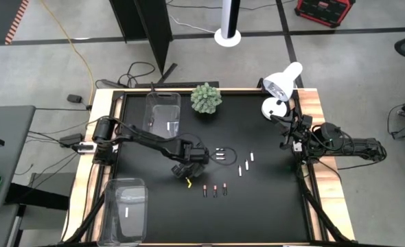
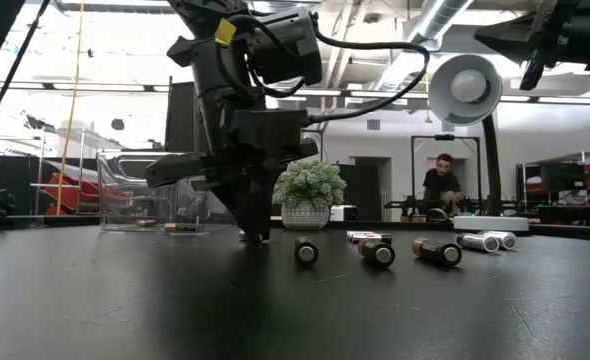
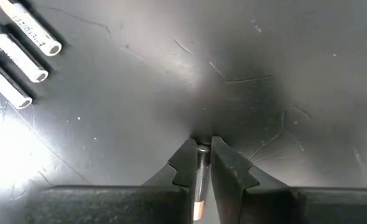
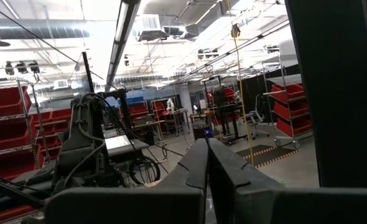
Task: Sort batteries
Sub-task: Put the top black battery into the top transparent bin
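One small battery (image 3: pixel 200 180) sits pinched between the two dark fingers of the left gripper (image 3: pixel 201 149). It is a thin round stick with a shiny metal end and an orange band. The gripper tips touch the black table (image 1: pixel 271 206) near its middle, so the battery is right down at the table top.

Three dark batteries (image 1: pixel 215 191) with orange ends lie in a row just at 4 o'clock from that gripper. Three white ones (image 1: pixel 220 154) lie close together at 1 o'clock from it, and three more white ones (image 1: pixel 246 165) lie spread out at 3 o'clock.

Two clear plastic bins stand on the left side of the table. They are see-through boxes with round corners. The far bin (image 1: pixel 163 113), at 11 o'clock, has a white battery (image 1: pixel 169 126) in it. The near bin (image 1: pixel 126 213), at 8 o'clock, has a white battery (image 1: pixel 126 213) in it too.

A fuzzy green plant (image 1: pixel 206 98) in a pot sits at 12 o'clock. A smooth white lamp (image 1: pixel 282 81) stands at 2 o'clock.

The right gripper (image 4: pixel 208 149) waits above the table just inside its right edge, with its fingers pressed together and nothing in them.
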Controlling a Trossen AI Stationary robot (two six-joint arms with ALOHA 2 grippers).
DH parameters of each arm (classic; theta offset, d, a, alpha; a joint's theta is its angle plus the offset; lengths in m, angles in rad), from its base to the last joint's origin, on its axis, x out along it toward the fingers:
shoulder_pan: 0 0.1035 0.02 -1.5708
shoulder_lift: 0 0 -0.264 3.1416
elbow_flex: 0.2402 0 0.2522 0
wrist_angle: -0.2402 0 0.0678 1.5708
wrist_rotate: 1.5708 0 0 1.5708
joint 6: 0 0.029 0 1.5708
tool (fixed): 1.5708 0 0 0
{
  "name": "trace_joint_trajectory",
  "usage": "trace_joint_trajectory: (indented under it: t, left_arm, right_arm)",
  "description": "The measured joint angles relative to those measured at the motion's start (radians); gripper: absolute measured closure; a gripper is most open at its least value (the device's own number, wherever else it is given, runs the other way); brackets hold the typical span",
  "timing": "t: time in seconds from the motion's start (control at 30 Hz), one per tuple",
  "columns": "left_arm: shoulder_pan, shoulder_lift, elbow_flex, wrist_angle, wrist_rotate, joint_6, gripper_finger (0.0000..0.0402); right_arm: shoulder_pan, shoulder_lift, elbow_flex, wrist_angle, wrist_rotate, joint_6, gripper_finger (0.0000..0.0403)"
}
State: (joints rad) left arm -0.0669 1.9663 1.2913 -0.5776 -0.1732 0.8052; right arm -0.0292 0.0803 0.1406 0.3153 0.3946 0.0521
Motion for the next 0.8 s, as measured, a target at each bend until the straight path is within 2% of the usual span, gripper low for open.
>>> trace_joint_trajectory:
  t: [0.23,0.53,0.8]
  left_arm:
    - [0.0,0.005,0.036,-0.029,0.047,-0.018,0.0357]
    - [-0.002,0.004,0.04,-0.02,0.061,-0.06,0.037]
    - [-0.002,0.002,0.041,-0.018,0.061,-0.111,0.0304]
  right_arm:
    - [0.0,0.0,0.0,0.0,0.0,0.0,0.0372]
    - [0.0,0.0,0.0,0.0,0.0,0.0,0.0372]
    - [0.0,0.0,0.0,0.0,0.0,0.0,0.0372]
